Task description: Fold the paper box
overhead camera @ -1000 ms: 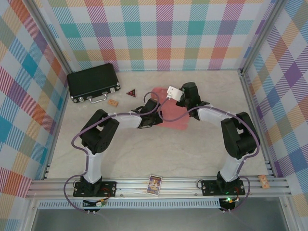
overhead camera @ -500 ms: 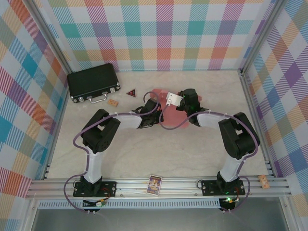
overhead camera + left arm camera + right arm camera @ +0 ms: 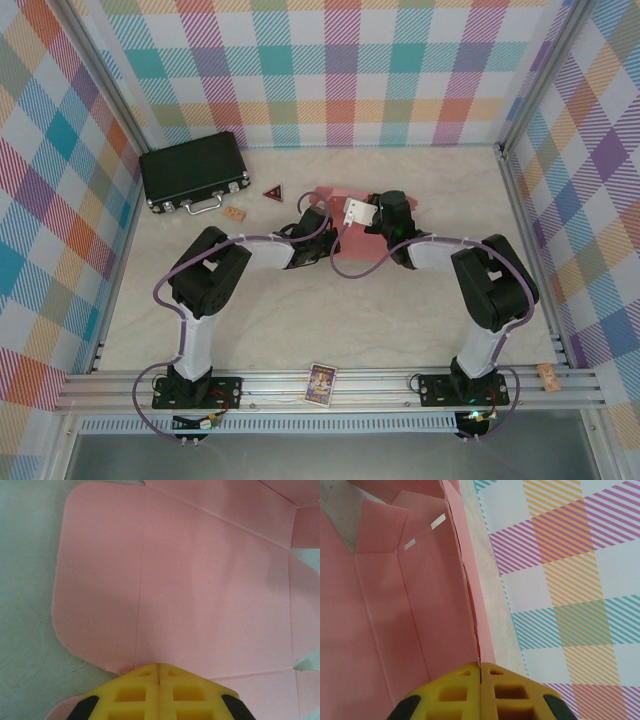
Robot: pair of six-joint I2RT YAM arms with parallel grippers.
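Two grippers are seen close together over the far middle of the table (image 3: 300, 320), and the paper box (image 3: 350, 243) is laid between them. The box is made of thin pink card and is not yet closed up. Most of it is spread flat on the table, and fold lines and rounded flaps are seen from the left wrist.

The left gripper (image 3: 158, 669) is shut tight, with its yellow fingers (image 3: 130, 692) pressed together and nothing held between them. Its tip is set at the near edge of the flat pink sheet; whether the card is touched cannot be told.

The right gripper (image 3: 480, 667) is shut too. One side of the box is stood up like a wall. Its thin edge is run straight into the line where the two yellow fingers meet, so the wall is seen pinched there.

A black case (image 3: 195, 170) is set at the far left of the table, well apart from the box. A small dark triangle (image 3: 273, 191) and a small tan block (image 3: 236, 213) are laid between the case and the box.
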